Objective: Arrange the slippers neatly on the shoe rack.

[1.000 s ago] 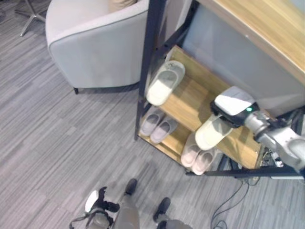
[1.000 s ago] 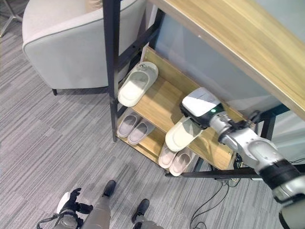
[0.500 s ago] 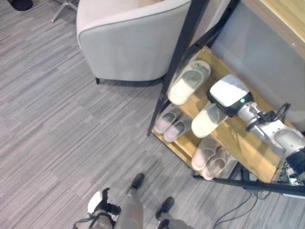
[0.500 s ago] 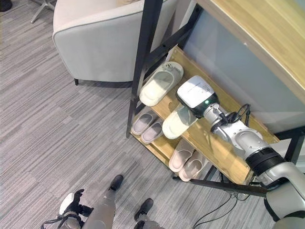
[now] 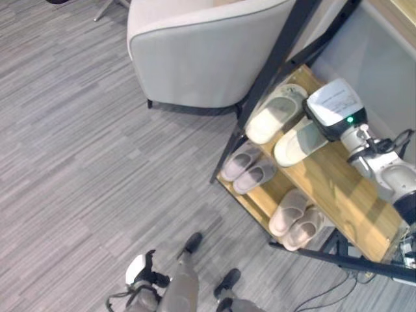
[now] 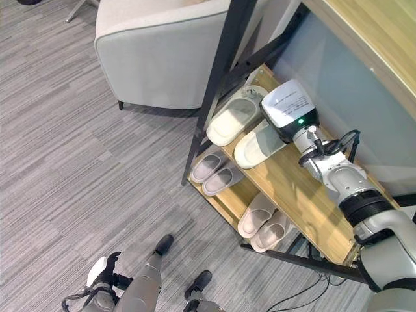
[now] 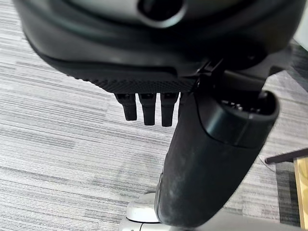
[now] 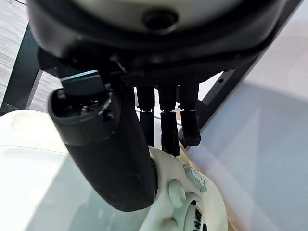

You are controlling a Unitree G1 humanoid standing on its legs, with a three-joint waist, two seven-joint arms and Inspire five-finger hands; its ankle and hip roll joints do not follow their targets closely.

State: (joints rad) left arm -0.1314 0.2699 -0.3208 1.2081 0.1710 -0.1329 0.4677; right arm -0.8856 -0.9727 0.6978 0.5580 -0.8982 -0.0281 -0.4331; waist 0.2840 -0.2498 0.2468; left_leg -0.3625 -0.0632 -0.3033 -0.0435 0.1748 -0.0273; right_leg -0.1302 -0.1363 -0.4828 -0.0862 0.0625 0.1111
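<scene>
On the shoe rack (image 5: 338,195) upper shelf, right hand (image 8: 163,125) pinches a slipper (image 6: 259,144), its long axis parallel to the neighbouring slipper (image 6: 233,117) just beside.

The wooden shoe rack (image 6: 305,195) carries two pale slippers (image 6: 235,118) above, one grey pair and one pale pink pair below.

Grey striped carpet floor (image 5: 84,162); a pale grey armchair (image 5: 208,49) at twelve o'clock; wooden tabletop (image 6: 377,32) at two o'clock.
</scene>
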